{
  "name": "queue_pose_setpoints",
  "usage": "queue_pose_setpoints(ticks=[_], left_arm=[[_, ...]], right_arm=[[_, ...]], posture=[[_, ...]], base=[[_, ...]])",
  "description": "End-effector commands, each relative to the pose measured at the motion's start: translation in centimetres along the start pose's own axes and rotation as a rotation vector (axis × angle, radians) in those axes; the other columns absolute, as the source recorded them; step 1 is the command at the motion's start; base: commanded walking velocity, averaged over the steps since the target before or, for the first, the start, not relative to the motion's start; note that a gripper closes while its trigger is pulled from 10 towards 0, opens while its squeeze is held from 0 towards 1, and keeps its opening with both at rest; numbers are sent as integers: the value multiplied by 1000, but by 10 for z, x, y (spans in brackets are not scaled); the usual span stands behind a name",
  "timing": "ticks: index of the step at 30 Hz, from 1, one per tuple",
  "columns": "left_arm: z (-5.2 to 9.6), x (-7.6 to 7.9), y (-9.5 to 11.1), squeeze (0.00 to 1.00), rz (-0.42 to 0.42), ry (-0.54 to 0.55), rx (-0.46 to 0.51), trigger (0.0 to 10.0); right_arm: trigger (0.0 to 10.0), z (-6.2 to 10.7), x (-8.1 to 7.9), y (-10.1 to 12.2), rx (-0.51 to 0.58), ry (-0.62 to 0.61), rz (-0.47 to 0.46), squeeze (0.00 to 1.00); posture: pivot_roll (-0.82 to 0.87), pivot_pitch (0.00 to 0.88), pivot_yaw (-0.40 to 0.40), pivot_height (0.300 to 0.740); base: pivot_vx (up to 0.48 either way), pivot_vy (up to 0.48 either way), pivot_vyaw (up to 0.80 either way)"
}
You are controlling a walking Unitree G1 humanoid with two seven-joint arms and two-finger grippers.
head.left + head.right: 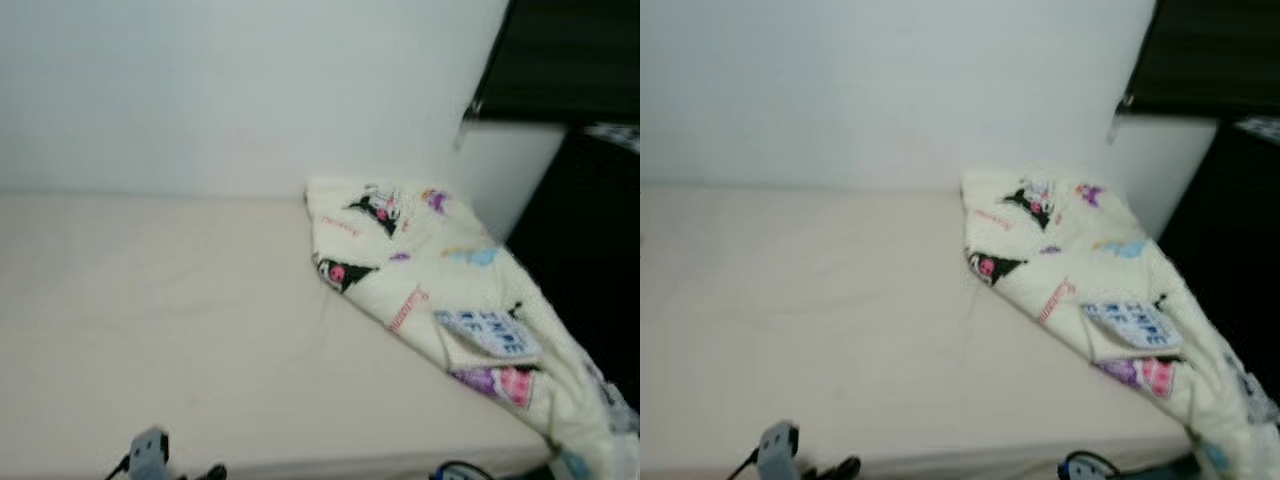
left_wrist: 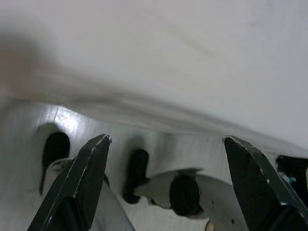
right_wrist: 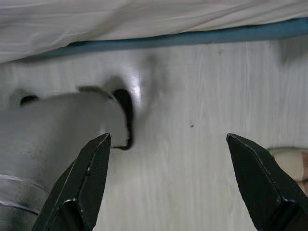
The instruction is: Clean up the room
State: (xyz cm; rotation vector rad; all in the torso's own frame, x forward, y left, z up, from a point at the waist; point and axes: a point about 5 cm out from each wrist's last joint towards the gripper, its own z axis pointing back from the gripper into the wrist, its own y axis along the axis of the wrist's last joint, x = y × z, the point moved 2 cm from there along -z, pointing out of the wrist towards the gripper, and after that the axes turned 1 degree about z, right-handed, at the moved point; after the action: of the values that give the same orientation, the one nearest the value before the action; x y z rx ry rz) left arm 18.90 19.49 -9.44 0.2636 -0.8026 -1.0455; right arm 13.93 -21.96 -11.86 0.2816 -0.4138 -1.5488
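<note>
A cream blanket (image 1: 440, 290) printed with cartoon figures lies crumpled on the right end of a bed (image 1: 170, 320) with a cream sheet; its lower corner hangs over the bed's right front edge. My left gripper (image 2: 166, 144) hangs open in front of the bed's edge, over pale floor and my own silver leg parts. My right gripper (image 3: 168, 142) is also open, pointing down at the pale wood floor (image 3: 202, 144) beside the bed's blue base strip (image 3: 192, 36). Nothing is between either pair of fingers.
A white wall (image 1: 250, 90) runs behind the bed. A dark cabinet or shelf (image 1: 570, 60) stands at the right, with a dark blind above it. Bits of my body (image 1: 150, 455) show at the bottom edge of the head views.
</note>
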Motion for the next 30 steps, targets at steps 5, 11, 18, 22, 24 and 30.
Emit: queue_pose_setpoints(ticks=[5, 11, 18, 22, 24, 30], left_arm=[[-1, 4, -6, 0, -6, -11, -22, 10000], [0, 3, -8, 0, -5, -7, -26, 10000], [0, 3, -10, 0, -5, -5, -33, 10000], [-1, 3, -9, 0, -10, 6, -34, 10000], [-1, 2, -8, 0, -14, 26, -30, 10000], [-1, 1, -7, 0, -26, 41, -32, 10000]], right_arm=[[10000, 0, 3, 2, 3, -5, -7, 0], [10000, 0, 3, 3, 10, -8, -16, 0], [10000, -1, 5, 23, 86, -18, -75, 0], [10000, 0, 17, 39, 153, -14, -93, 0], [10000, 1, 19, 49, 183, -4, -98, 0], [10000, 1, 13, 77, 259, 31, -75, 0]], posture=[[-99, 0, -45, 740], [-99, 0, -49, 740], [-107, 0, -44, 740], [-109, 0, -43, 740], [-108, 0, -45, 740], [-109, 0, -46, 740]], base=[[0, -480, 0], [0, -480, 0], [0, -480, 0], [0, -480, 0], [0, -240, 0], [0, 0, 0]])
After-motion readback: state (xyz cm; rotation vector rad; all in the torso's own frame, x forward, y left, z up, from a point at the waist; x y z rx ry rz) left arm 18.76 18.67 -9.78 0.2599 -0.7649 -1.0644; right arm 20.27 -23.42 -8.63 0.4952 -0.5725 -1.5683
